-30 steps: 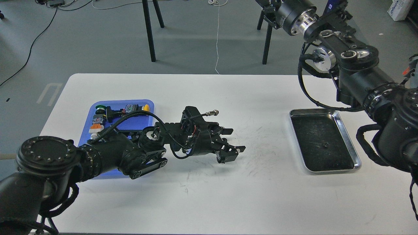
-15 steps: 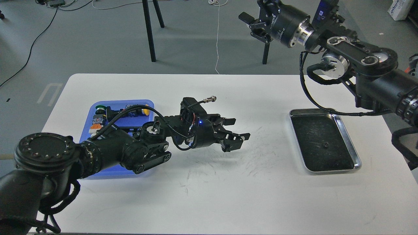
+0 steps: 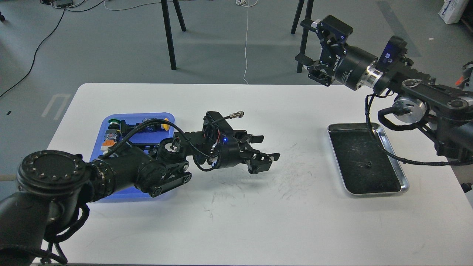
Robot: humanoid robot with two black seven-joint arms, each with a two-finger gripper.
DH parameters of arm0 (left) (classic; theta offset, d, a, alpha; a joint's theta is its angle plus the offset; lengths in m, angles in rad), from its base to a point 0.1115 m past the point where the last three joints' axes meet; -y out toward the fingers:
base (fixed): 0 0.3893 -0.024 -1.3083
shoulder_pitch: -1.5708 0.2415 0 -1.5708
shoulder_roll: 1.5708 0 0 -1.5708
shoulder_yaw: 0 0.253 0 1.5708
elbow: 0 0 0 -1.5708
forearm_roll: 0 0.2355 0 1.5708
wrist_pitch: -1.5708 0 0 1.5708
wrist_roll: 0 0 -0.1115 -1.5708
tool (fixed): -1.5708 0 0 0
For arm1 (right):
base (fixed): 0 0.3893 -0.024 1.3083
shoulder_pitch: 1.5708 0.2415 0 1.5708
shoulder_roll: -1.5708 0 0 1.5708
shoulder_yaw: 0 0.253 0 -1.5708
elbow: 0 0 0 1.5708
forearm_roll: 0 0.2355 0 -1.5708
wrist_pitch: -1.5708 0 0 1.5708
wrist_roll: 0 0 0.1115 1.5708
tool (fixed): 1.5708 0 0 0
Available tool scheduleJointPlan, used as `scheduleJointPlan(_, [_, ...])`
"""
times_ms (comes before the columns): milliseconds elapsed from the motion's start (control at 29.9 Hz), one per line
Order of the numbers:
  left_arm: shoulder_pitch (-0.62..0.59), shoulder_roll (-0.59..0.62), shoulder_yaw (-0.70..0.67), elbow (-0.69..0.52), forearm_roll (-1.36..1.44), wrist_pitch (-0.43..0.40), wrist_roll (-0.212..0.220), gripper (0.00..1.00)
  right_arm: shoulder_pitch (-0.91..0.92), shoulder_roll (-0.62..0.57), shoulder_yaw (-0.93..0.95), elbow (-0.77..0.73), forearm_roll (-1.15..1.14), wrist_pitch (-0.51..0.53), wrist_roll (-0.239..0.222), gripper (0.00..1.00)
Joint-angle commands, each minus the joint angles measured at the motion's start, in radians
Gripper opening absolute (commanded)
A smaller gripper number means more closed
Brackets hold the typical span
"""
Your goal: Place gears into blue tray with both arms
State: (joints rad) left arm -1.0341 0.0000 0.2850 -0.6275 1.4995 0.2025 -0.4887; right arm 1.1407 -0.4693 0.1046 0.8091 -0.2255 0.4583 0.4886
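The black jointed left arm (image 3: 140,171) is stretched low over the white table (image 3: 236,218), crossing the flat bright blue plastic tray (image 3: 107,123), and its left gripper (image 3: 266,149) is held to the right of that tray with fingers spread and nothing between them. The right gripper (image 3: 308,46) is raised far to the right of and beyond the tray, fingers apart and empty. One tiny black toothed gear (image 3: 367,164) is seen well right of the tray, inside the silver metal tray with black lining (image 3: 401,177)

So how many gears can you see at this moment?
1: a single gear lies on the black lining of the silver tray, right of centre. More may sit in the blue tray, largely hidden behind the left arm.
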Motion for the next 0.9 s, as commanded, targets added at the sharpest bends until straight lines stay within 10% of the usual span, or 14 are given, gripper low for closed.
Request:
scheduleJointPlan(0, [0.002, 0.0, 0.019, 0.008, 0.001, 0.003, 0.0, 0.81, 0.001, -0.011, 0.018, 0.024, 0.0, -0.001, 0.0, 0.98])
scheduleJointPlan(869, [0.072, 0.0, 0.034, 0.104, 0.122, 0.026, 0.0, 0.81, -0.001, -0.025, 0.067, 0.047, 0.002, -0.004, 0.0, 0.98])
